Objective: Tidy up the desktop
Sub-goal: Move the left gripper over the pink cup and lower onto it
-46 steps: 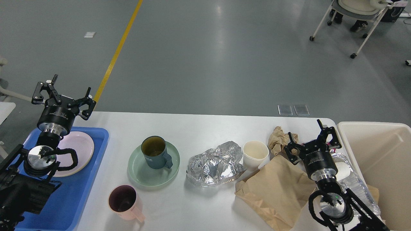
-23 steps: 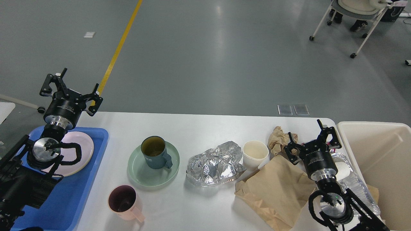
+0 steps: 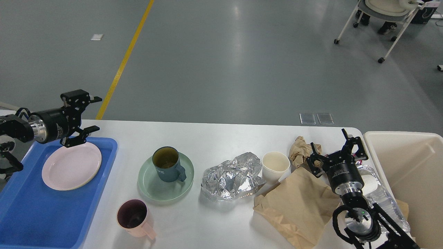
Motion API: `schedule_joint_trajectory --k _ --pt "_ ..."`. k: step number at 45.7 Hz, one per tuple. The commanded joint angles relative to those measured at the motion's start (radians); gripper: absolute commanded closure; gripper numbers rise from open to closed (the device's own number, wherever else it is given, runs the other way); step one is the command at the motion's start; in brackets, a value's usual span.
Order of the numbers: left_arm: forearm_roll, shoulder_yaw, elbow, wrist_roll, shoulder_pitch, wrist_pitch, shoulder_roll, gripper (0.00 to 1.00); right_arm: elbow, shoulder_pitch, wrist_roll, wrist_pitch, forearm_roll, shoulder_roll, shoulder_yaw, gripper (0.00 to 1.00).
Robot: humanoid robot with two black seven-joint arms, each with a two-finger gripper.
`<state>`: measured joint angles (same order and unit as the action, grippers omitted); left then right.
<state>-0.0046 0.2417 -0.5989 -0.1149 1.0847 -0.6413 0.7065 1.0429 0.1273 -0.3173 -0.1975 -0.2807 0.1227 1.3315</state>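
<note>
White surface [image 3: 214, 135] with rounded corners, spanning nearly the full width, its near edge cut off at the bottom. Grey glossy floor [image 3: 221, 62] beyond, crossed by a yellow line [image 3: 124, 58]; a wheeled white chair [image 3: 384, 20] at top right, partly out of view. Blue tray [image 3: 31, 211] at the left end, carrying a pink plate [image 3: 71, 166]. Toward the middle, a dark blue mug [image 3: 168, 164] upright on a green plate [image 3: 165, 181]; a pink mug [image 3: 133, 218] nearer, apart from both. Crumpled foil [image 3: 232, 176] just beside a white paper cup [image 3: 276, 166]. Brown paper bag [image 3: 299, 204] lying flat, touching the cup's base; a crumpled brown paper wad [image 3: 301, 149] behind it. Beige bin [image 3: 412, 162] at the right end, cut off by the frame.

Left gripper [image 3: 90, 114] held sideways above the tray's far corner, fingers spread apart, nothing between them. Right gripper [image 3: 337, 147] above the bag's far edge, fingers likewise spread wide and empty.

Clear plastic bottle [image 3: 384, 197] largely hidden behind the right arm, its shape hard to make out. Contents of the mugs unclear.
</note>
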Motion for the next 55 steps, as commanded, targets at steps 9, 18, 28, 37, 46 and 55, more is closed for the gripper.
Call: schedule_joint_trajectory --k 9,18,28,37,46,55 --pt "0.002 0.359 0.057 0.052 0.136 -0.064 -0.039 0.03 0.0 0.0 0.0 0.0 0.0 0.0 0.0 0.0" --pt "0.003 0.666 0.053 0.167 0.234 -0.159 -0.168 0.03 0.0 0.0 0.0 0.0 0.0 0.0 0.0 0.0" --pt "0.001 0.973 0.048 0.176 0.331 -0.319 -0.329 0.03 0.0 0.0 0.0 0.0 0.0 0.0 0.0 0.0" --pt "0.003 1.129 -0.041 0.178 0.452 -0.319 -0.436 0.03 0.0 0.0 0.0 0.0 0.0 0.0 0.0 0.0" --pt "0.003 1.199 -0.203 0.175 0.577 -0.319 -0.492 0.03 0.0 0.0 0.0 0.0 -0.002 0.0 0.0 0.0" --pt "0.005 1.2 -0.239 0.182 0.587 -0.319 -0.504 0.03 0.0 0.0 0.0 0.0 0.0 0.0 0.0 0.0"
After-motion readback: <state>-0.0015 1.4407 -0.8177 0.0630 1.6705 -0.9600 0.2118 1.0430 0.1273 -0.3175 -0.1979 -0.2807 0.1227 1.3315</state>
